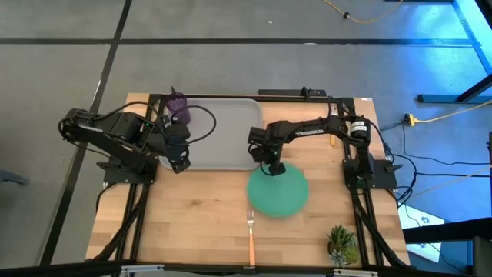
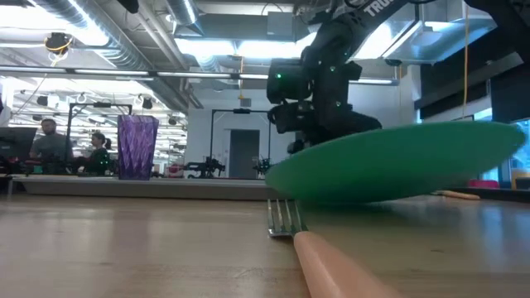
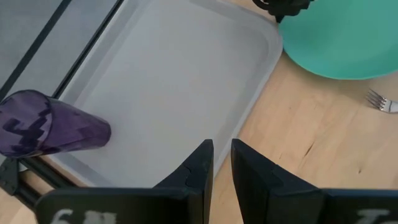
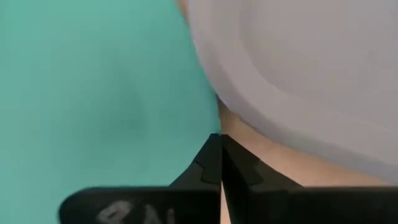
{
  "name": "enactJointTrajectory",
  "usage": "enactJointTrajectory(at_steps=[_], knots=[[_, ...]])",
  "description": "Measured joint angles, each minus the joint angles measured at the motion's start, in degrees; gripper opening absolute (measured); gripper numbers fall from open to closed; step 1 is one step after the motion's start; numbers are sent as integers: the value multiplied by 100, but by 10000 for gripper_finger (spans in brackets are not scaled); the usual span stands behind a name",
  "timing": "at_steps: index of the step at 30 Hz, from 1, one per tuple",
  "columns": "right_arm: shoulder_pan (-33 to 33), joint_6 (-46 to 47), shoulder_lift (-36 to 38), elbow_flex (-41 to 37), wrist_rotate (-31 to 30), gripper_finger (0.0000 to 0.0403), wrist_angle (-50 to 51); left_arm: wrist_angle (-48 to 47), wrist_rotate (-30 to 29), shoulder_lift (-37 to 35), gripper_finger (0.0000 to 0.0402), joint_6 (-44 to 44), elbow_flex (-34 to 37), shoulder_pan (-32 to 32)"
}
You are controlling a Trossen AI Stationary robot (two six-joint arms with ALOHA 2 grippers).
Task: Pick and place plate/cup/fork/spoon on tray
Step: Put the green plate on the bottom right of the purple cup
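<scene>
Plate [image 1: 278,192] rim pinched by the right gripper's [image 1: 271,167] clenched fingers; left gripper's [image 1: 181,165] fingers slightly parted, empty.

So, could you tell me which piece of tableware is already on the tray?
Only the purple cup, upright at the tray's far left corner. The green plate, gripped at its edge by the right gripper, and the fork are off it.

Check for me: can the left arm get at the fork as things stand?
Probably yes. The fork lies alone on bare wood at the table's front edge, clear of the plate. The left hand hangs empty by the tray, though it is a long stretch.
</scene>
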State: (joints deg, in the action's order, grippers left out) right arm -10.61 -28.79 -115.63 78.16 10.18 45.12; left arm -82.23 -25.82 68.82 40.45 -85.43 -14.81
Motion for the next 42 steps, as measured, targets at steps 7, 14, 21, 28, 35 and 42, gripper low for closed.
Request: enactJointTrajectory(at_steps=[7, 14, 21, 28, 35, 42], knots=[[-48, 3, 0, 5, -309, 1, 132, 1, 0, 0, 50, 2, 0, 0], [-48, 430, 0, 10, -337, 23, 427, 1, 0, 0, 50, -2, 0, -2], [-5, 467, 2, 21, -489, 43, 888, 1, 0, 0, 50, -2, 0, -2], [69, 454, 2, 391, -1347, 45, 1275, 1, 0, 0, 50, -2, 0, -2], [70, 645, 2, 877, -1332, 45, 2058, 71, 0, 0, 50, -2, 0, 0], [202, 1161, 68, 1409, -1113, 38, 3302, 70, 0, 0, 50, -4, 0, -2]])
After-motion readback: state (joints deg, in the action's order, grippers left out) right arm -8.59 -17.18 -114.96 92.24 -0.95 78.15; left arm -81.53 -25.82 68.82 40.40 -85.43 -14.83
